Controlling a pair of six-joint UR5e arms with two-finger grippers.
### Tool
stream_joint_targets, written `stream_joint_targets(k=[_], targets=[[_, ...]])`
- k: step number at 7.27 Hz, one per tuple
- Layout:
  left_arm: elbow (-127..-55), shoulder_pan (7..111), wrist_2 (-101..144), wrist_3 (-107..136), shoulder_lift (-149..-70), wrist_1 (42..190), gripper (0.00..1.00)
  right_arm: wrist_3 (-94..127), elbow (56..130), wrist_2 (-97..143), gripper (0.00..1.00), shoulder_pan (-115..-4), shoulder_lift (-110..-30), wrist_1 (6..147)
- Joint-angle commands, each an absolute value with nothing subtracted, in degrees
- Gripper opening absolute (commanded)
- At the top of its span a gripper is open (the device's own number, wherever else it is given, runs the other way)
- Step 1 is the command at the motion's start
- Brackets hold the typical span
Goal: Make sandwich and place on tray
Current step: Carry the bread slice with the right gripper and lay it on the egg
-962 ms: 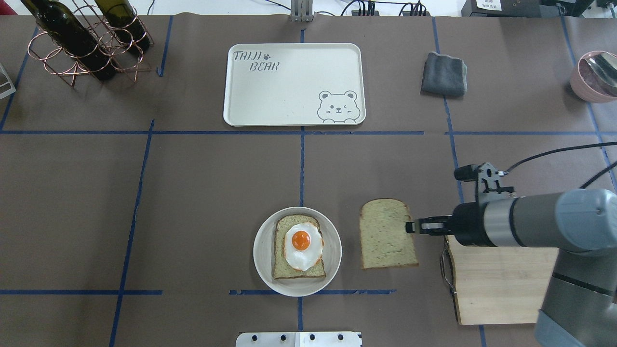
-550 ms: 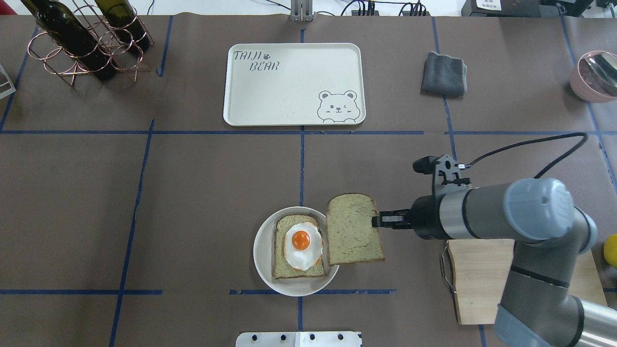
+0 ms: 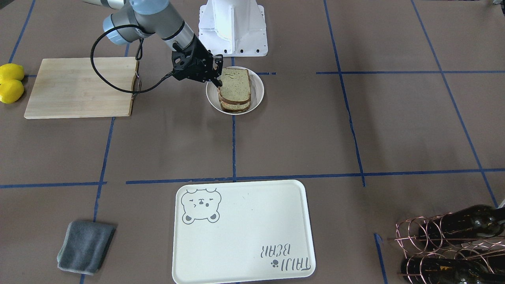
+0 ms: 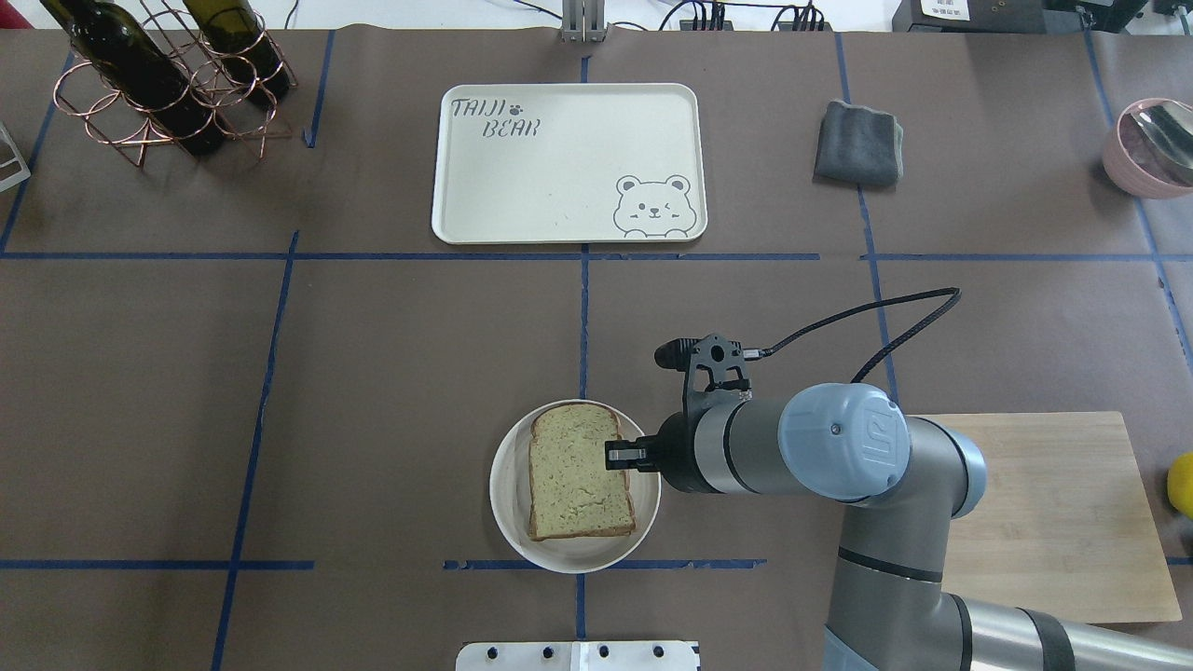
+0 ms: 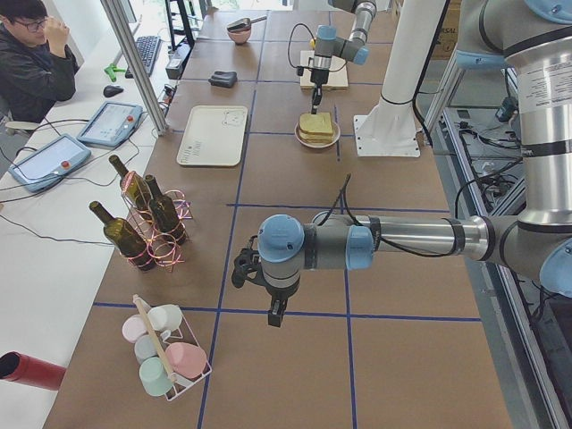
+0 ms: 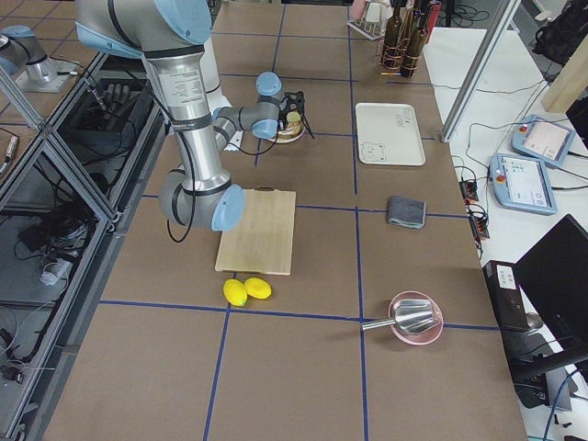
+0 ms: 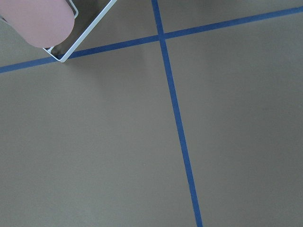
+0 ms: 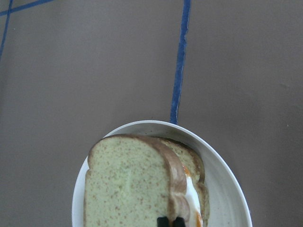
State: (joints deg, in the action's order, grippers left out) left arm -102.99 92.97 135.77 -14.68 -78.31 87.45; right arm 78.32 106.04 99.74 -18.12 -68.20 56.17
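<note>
- The sandwich (image 4: 578,475) sits stacked in the white bowl (image 4: 503,508), on the robot's side of the table (image 4: 373,373). The top slice (image 3: 235,83) covers the lower one, and only a sliver of egg (image 8: 191,196) shows at one side in the right wrist view.
- The right tool (image 4: 616,455) is clamped on the top slice's edge, its fingertips (image 8: 163,222) pinched close on the crust. Whether the slice already rests fully on the egg cannot be told.
- The step in hand is capping the sandwich — it looks nearly done.
- The tray (image 4: 559,177) lies well apart, across the table, with none of the sandwich on it yet.
- The next move probably calls for releasing the slice without dragging it askew. The whole stack then needs a grip firm enough that the egg does not slide out.
- The left tool (image 5: 274,315) hangs over the table far to the left — whether its fingers are apart or together cannot be told.
</note>
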Motion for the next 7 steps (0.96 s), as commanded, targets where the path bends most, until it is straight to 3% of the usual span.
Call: stream_joint_targets(k=[1,4,5,6,7], targets=[[-103.0,93.0,135.7,-14.7,-78.3,87.5,1.00,78.3,105.6,99.1,0.00,-17.6,-68.1,56.3],[-103.0,92.9,135.8,-14.7,-78.3,87.5,1.00,78.4,105.5,98.2,0.00,-17.7,-67.9,57.4],[-103.0,93.0,135.7,-14.7,-78.3,87.5,1.00,78.4,105.5,98.2,0.42,-17.7,-67.9,57.4],[-103.0,92.9,135.7,-14.7,-78.3,87.5,1.00,78.4,105.6,98.2,0.99,-17.8,-68.0,57.5],[-103.0,93.0,135.7,-14.7,-78.3,87.5,1.00,78.4,105.6,98.2,1.00,-17.8,-68.1,57.5]])
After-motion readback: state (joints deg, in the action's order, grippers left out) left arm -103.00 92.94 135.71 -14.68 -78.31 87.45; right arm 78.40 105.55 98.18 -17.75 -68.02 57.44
